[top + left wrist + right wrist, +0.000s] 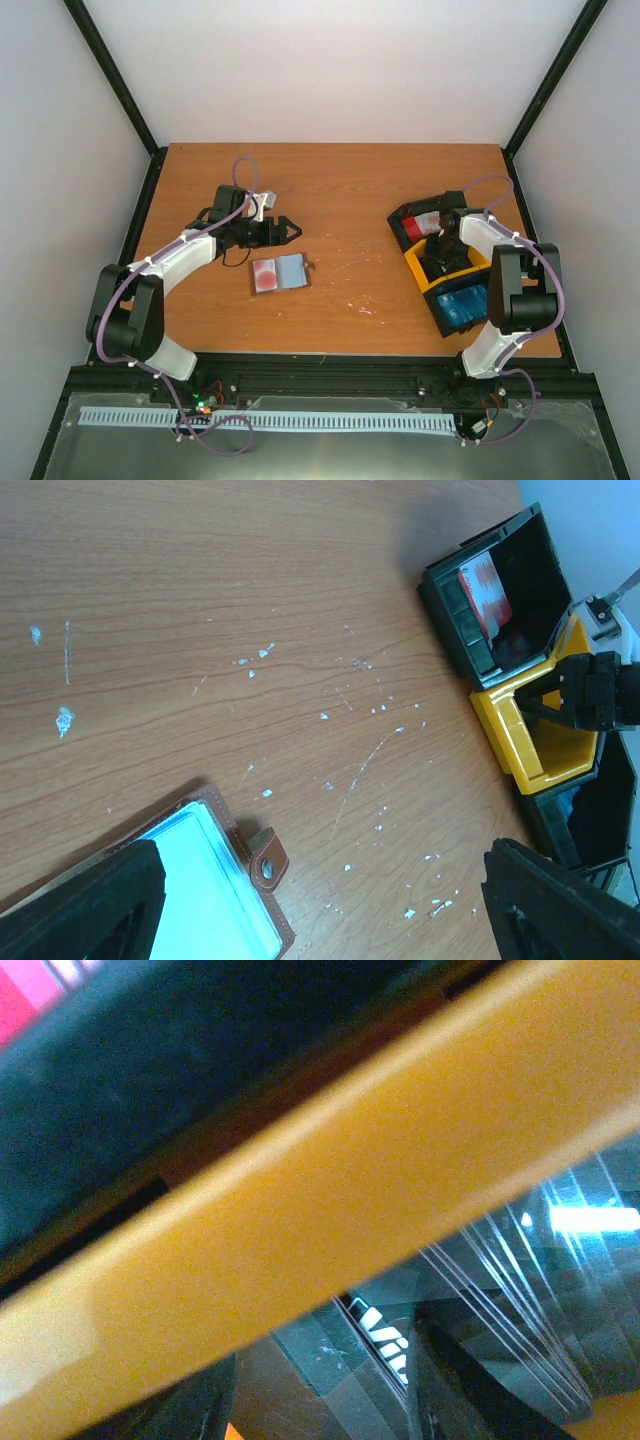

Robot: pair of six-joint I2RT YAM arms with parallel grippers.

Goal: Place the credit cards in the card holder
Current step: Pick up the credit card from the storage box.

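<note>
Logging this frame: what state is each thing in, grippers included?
Brown leather-like folding card holder: unfolded, flat on table.
Left gripper: open, empty.
Right gripper: down in yellow plastic tray, jaws unclear.
Red-and-white credit card: leaning inside far black plastic tray.
Blue credit cards: lying in near black plastic tray.
</note>
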